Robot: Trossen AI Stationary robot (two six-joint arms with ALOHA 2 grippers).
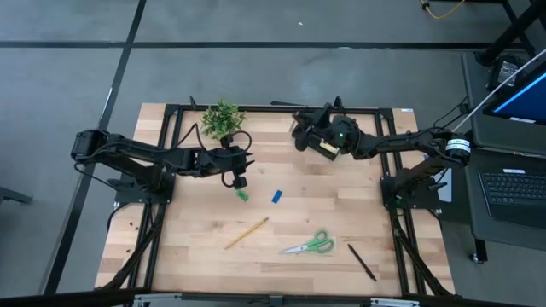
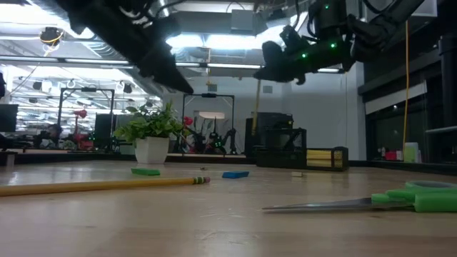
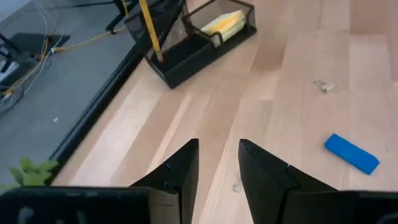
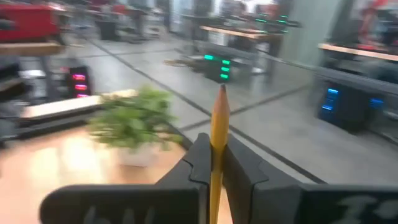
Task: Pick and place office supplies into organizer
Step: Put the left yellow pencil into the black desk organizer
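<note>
Right gripper (image 4: 211, 165) pinched a pencil (image 4: 218, 134) upright above the organizer (image 1: 311, 135) at the table's far edge. Left gripper (image 3: 219, 171) hung spread over the green eraser (image 1: 242, 195). Risk: the pencil tilting, missing the upright compartment.

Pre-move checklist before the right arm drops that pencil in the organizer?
1. Right gripper shut on the pencil: ok, the fingers clamp it, tip standing upright.
2. Right gripper over the organizer: ok in the high view; exact compartment cannot tell.
3. Organizer contents: yellow sticky-note pad already in a compartment; free room for the pencil, cannot tell.
4. Left gripper clear of the drop: ok, it is open beside the green eraser, apart from the organizer.
5. Potted plant out of the path: ok, left of the organizer.
6. Items left on the table: second pencil, scissors, blue eraser, pen.
</note>
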